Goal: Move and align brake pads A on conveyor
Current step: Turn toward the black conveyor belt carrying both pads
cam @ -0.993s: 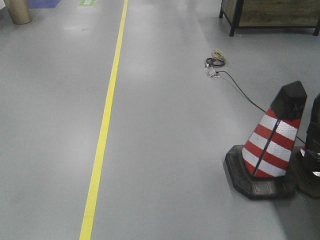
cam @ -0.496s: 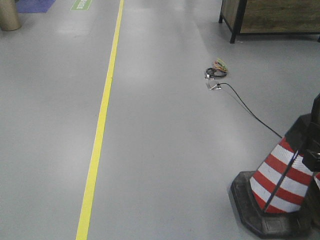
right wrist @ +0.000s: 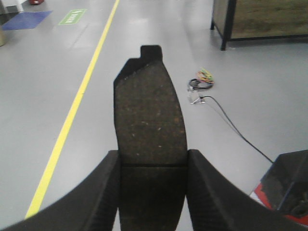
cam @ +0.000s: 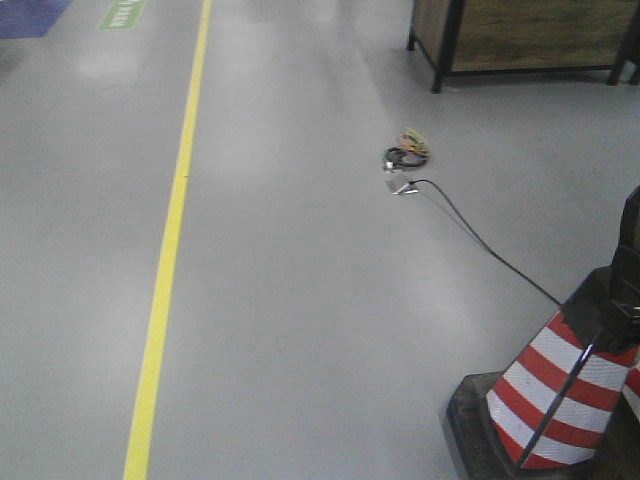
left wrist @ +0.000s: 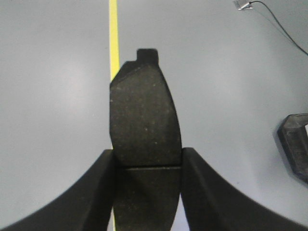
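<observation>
A wide, smooth grey floor [cam: 320, 300] fills nearly everything in sight, faintly glossy under the room's light. A wood-panelled cabinet [cam: 530, 35] on a black frame stands far ahead and to the right of both sets of jaws; its top is cut off by the picture edge. A red-and-white striped traffic cone [cam: 560, 400] with a black base sits low and to the right, close beside the right jaws, only partly in view. A yellow line [cam: 165, 260] runs straight away across the floor. It passes directly behind the left jaws and lies to the left of the right jaws.

The left gripper [left wrist: 147, 153] has its two black fingers closed narrowly on the first brake pad [left wrist: 144, 115], a dark grey curved oblong that points forward out of the jaws, above the floor. The right gripper [right wrist: 152, 154] clamps the second brake pad [right wrist: 150, 110] the same way, its rough face showing. On each pad a thin groove crosses level with the fingertips, and the near end is hidden between the fingers.

A thin black cable [cam: 480, 240] trails from the cone towards a small bundle of coloured wires [cam: 405, 152], ahead and right of the right jaws. A green floor marking [cam: 122, 13] far ahead on the left is too blurred to read. In the left wrist view, a dark shape right of the jaws is cut off and hard to identify.
</observation>
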